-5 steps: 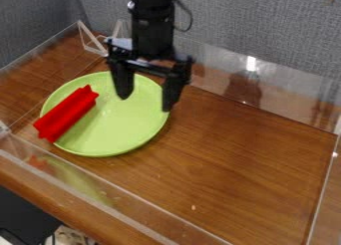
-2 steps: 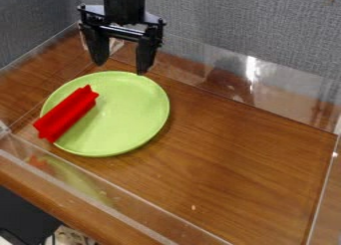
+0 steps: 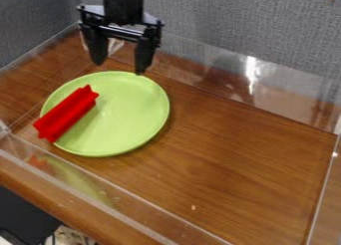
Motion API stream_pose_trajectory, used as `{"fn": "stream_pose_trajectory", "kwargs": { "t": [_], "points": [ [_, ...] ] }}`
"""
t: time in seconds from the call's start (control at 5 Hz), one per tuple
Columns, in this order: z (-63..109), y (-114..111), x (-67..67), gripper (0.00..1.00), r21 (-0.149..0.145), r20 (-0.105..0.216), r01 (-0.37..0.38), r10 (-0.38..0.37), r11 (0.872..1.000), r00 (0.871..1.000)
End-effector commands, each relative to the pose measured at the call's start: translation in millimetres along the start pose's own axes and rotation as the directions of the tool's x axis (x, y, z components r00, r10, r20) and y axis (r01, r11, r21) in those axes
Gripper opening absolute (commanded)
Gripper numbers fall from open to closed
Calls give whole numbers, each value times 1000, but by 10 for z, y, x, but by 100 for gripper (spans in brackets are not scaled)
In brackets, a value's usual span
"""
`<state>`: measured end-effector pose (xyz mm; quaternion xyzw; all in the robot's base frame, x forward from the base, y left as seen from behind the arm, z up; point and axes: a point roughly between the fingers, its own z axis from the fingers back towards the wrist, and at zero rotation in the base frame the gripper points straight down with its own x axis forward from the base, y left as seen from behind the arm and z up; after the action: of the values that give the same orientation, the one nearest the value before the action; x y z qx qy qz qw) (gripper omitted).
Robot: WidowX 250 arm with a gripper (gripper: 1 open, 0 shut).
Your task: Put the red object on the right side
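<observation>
The red object (image 3: 67,113) is a bright red bar lying on the left edge of the round lime-green plate (image 3: 123,118), one end hanging over the rim toward the front left. My gripper (image 3: 122,60) hangs above the far edge of the plate, pointing down, black fingers spread wide with nothing between them. It stands well behind and to the right of the red bar, not touching it.
A clear acrylic wall (image 3: 253,75) rings the wooden tabletop (image 3: 240,159) on all sides. The plate takes up the left part. A grey fabric backdrop stands behind the arm.
The gripper moved from over the plate's right side up and to the left, to the plate's far edge, then stopped. It stayed open. The red bar has not moved.
</observation>
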<state>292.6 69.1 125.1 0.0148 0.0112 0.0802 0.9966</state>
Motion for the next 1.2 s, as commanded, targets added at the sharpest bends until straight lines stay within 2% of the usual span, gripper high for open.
{"fn": "stream_pose_trajectory", "kwargs": {
  "t": [0.0,0.4,0.6,1.0],
  "points": [
    [108,-44,-9,100,12,36,38,-38,999,999],
    [-147,51,26,100,21,22,61,-61,998,998],
    [-143,29,215,100,21,35,12,-13,1000,999],
    [-193,-2,336,100,25,7,-68,67,997,998]
  ]
}}
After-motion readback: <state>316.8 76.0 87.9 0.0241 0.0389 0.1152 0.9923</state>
